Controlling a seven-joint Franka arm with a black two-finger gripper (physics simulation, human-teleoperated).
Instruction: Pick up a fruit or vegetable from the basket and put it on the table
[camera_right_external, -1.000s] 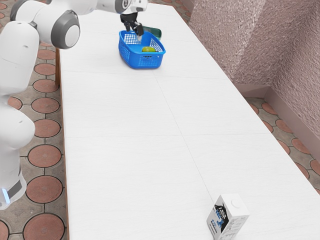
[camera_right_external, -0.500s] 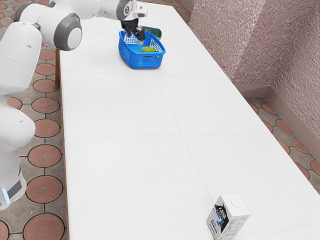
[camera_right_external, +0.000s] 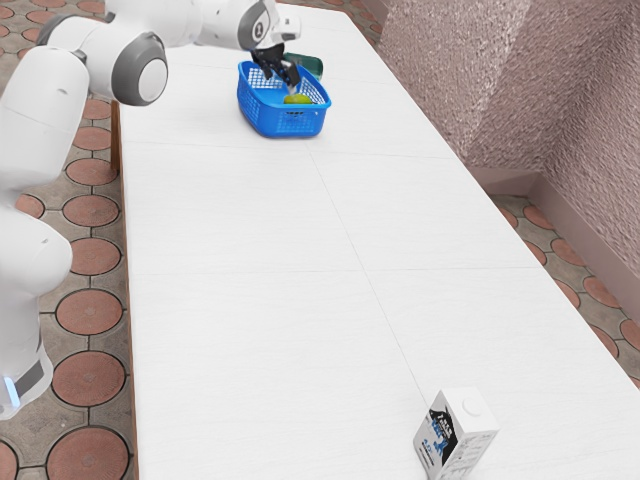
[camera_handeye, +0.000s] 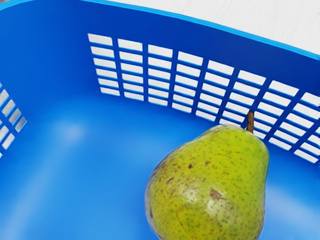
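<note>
Occupying the blue basket (camera_right_external: 290, 124) on the white tabletop (camera_right_external: 240, 220), exterior view: one pear (camera_right_external: 298, 100); pincer (camera_right_external: 291, 87) just above, released or clenched, cannot tell. Wrist view: same pear, likely firm, moderately weighty, bruisable, slightly slippery, best taken across the broad belly (camera_handeye: 200, 207); yellow-green, brown-flecked, with brown stem (camera_handeye: 250, 121).

Inside the basket (camera_right_external: 285, 123), the pear (camera_handeye: 215, 185) has its lower end cut off by the wrist view's edge. Beyond the basket, a dark green thing (camera_right_external: 310, 66) is partly hidden (its kind escapes me). Well apart from the basket, the carton (camera_right_external: 456, 430) is cropped at its base.
</note>
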